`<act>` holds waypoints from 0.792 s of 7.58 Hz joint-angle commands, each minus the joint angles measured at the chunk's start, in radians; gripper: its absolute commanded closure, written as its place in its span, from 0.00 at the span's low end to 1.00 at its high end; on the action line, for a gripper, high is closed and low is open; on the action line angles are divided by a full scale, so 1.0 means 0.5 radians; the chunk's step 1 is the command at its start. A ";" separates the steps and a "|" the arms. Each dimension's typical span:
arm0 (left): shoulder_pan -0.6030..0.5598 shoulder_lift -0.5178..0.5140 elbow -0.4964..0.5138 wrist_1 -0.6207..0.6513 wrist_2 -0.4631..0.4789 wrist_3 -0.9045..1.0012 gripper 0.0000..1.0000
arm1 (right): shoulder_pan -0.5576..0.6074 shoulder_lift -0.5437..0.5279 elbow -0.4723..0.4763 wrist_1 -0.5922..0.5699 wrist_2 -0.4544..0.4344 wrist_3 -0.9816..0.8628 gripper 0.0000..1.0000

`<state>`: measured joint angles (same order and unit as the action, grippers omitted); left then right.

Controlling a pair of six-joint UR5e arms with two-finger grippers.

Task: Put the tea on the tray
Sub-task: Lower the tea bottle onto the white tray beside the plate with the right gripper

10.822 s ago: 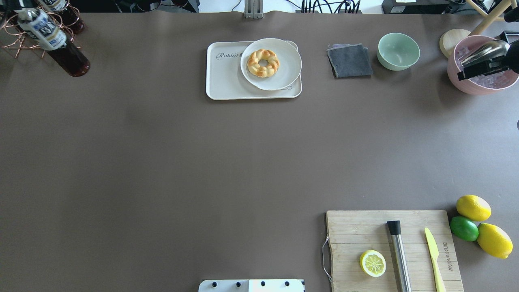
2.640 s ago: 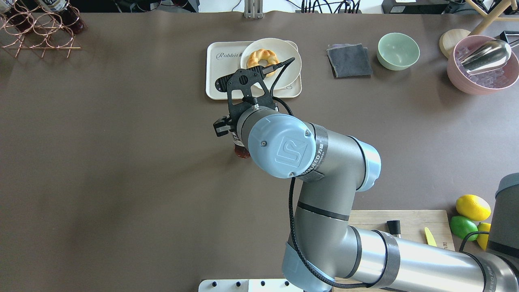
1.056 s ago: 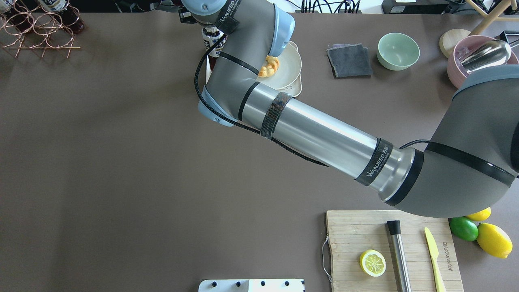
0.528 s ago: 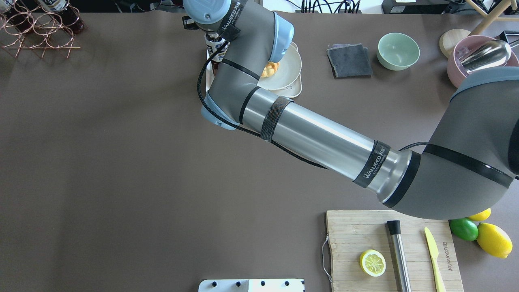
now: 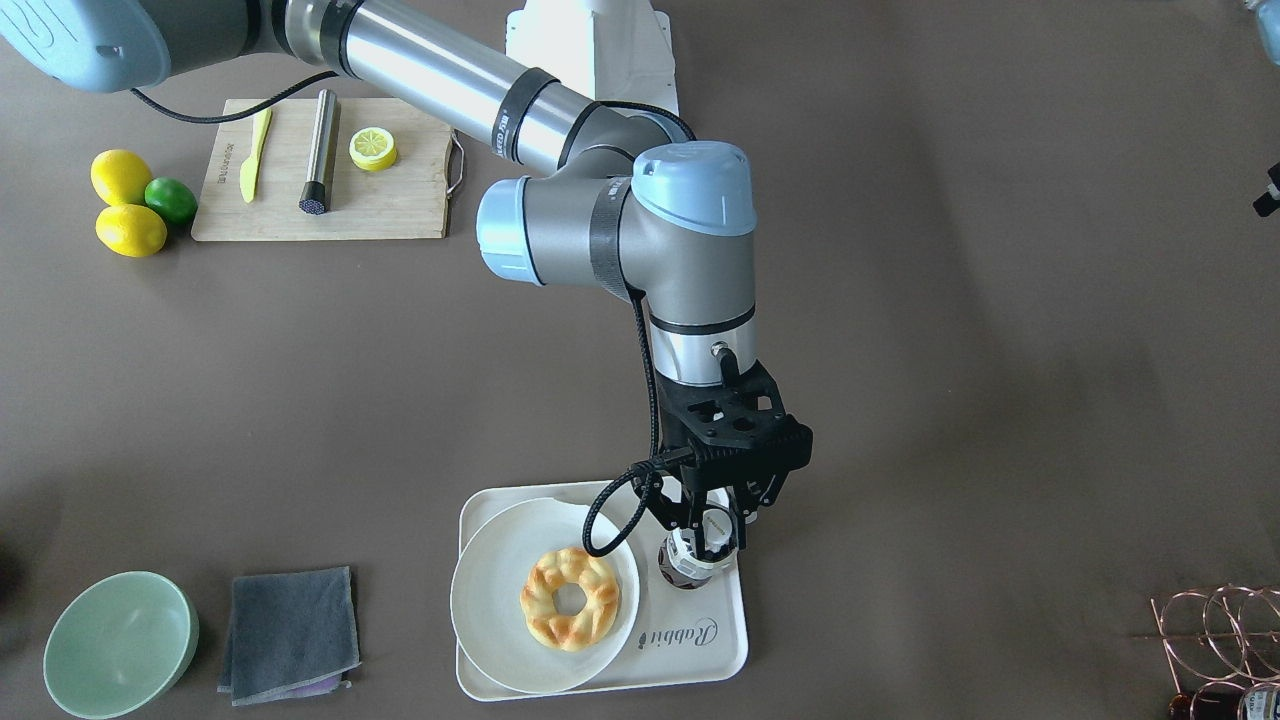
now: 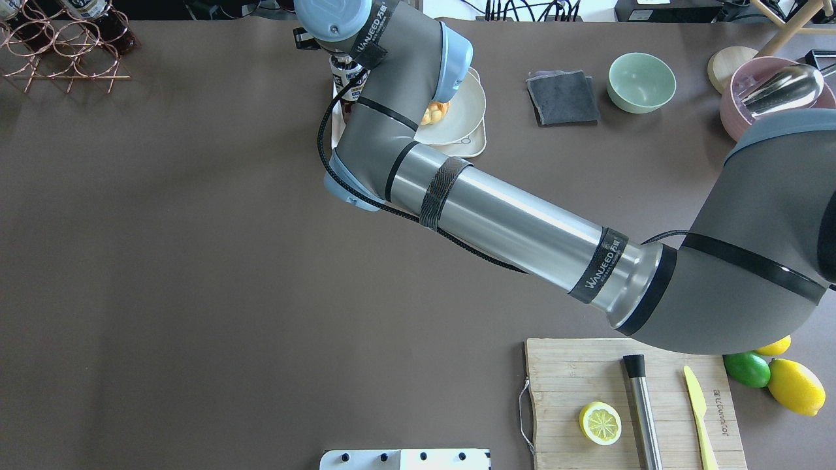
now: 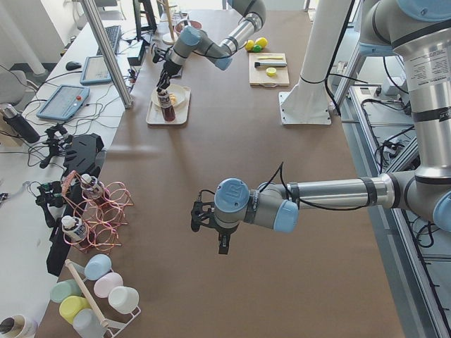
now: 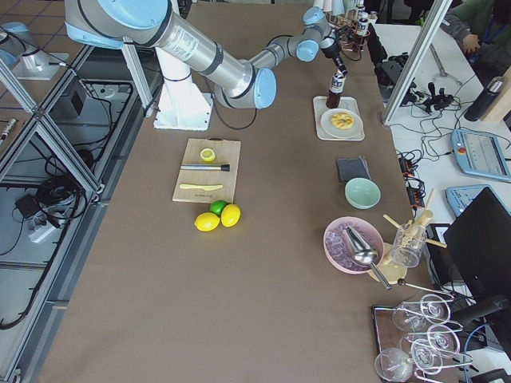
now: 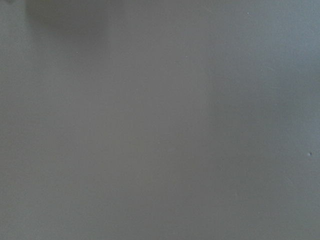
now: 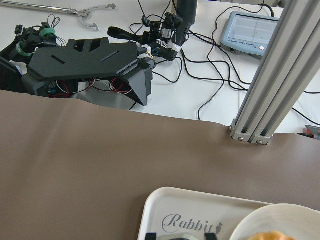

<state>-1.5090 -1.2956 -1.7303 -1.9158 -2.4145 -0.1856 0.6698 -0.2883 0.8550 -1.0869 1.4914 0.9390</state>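
Right now the right gripper (image 5: 716, 512) points down at a slant over the tray (image 5: 700, 645), its 2 fingers clenched on the white-capped top of the tea (image 5: 686, 565). In the front-facing view the bottle stands upright on the tray's bare strip, at 3 o'clock from the round plate (image 5: 490, 585) and just beside its rim. The grey script is at the bottle's 6 o'clock. Whether its base fully rests on the tray I cannot tell. A braided ring pastry (image 5: 570, 598) lies on the plate. The left gripper (image 7: 200, 215) hangs over the table (image 5: 1000, 400), well apart from the tray; it is open.
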 commanded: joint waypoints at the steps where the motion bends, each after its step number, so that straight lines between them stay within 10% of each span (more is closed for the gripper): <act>1: -0.010 0.005 0.000 0.003 0.000 0.000 0.01 | -0.008 -0.006 0.011 0.051 -0.047 0.030 0.00; 4: -0.050 0.011 -0.006 0.003 -0.085 0.003 0.01 | 0.233 -0.009 0.075 -0.062 0.463 0.070 0.00; 6: -0.062 0.105 -0.043 0.003 -0.104 0.003 0.01 | 0.384 -0.186 0.445 -0.567 0.698 -0.076 0.00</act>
<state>-1.5344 -1.2833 -1.7359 -1.9135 -2.4566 -0.1844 0.7939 -0.3076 0.9295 -1.1809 1.7286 0.9619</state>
